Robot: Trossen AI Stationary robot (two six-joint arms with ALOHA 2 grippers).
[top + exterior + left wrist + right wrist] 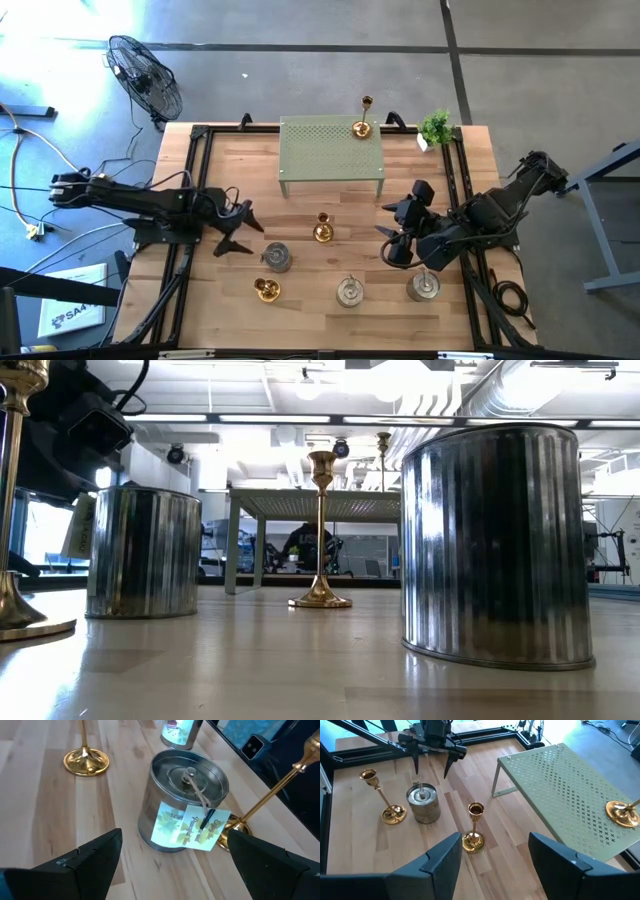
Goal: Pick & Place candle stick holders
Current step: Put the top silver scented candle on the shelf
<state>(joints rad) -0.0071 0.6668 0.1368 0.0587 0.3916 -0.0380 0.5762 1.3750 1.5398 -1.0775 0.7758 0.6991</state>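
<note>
Standing upright: every holder on the wooden table (210, 300) has its long axis vertical, cup upward.
Landmark: the pale green perforated metal stand (330, 150) at the table's far middle.
Gold holder on the stand: a shiny brass candlestick with round base and thin stem (362, 126) sits on the stand's right part.
Middle gold holder: a matching brass candlestick (322, 230) stands in front of the stand.
Third gold holder: another brass one (266, 290) stands well in front of the stand, toward the left.
Silver holders: three squat ribbed silver-grey tins (277, 257), (349, 291), (423, 286) stand in front of the stand; the left one carries a paper tag.
Left gripper (240, 228): claw spread wide, empty, just beside the left tin.
Right gripper (398, 235): fingers parted, holding nothing, right of the middle gold holder.
</note>
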